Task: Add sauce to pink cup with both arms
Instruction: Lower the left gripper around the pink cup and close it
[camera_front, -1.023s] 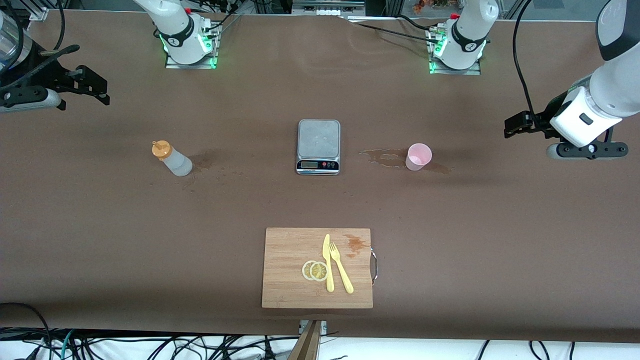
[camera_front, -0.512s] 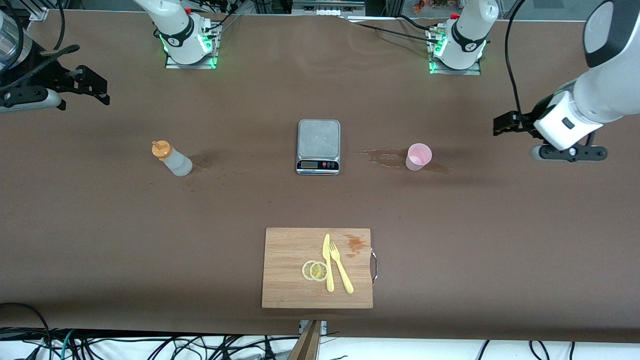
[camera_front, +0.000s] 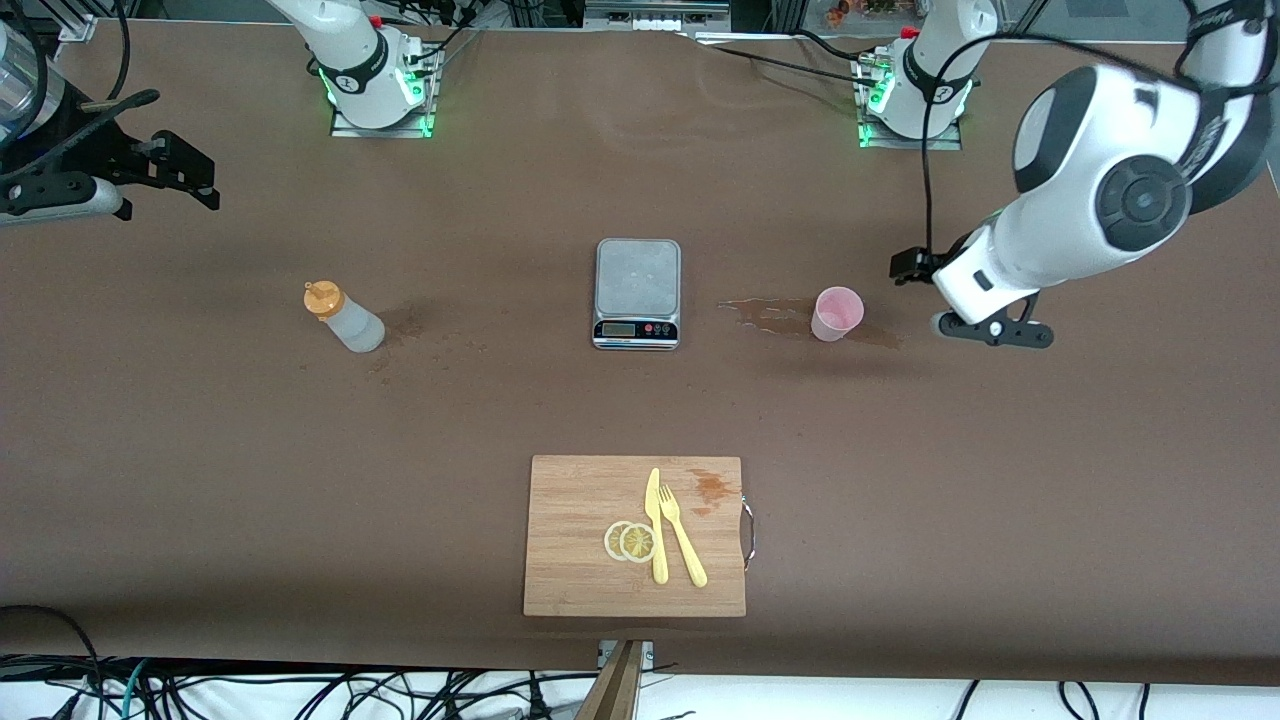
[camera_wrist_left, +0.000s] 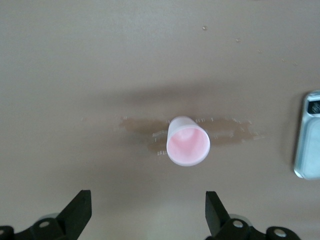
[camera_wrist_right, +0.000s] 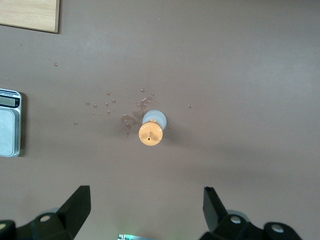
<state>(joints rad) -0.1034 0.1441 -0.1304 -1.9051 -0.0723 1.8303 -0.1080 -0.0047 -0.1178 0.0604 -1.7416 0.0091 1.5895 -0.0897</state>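
While the pink cup (camera_front: 837, 312) stands upright on a wet brownish stain (camera_front: 770, 314) toward the left arm's end of the table, we see the left gripper (camera_wrist_left: 148, 214) just beside it on that end, high over the bare table, jaws spread wide, nothing held. In the left wrist view the cup sits apart from the fingertips (camera_wrist_left: 81, 201), not between them. We see the grey scale (camera_front: 638, 292) mid-table, between cup and sauce bottle (camera_front: 343, 316). Bottle stands upright toward the right arm's end, orange cap on, small drops around its base. Right gripper (camera_wrist_right: 146, 210) hangs at that end of the table, well apart from the bottle, jaws wide, empty. Nearer the front camera than the scale: cutting board (camera_front: 580, 560) with lemon slices (camera_front: 630, 541), knife (camera_front: 655, 525), fork (camera_front: 682, 535).
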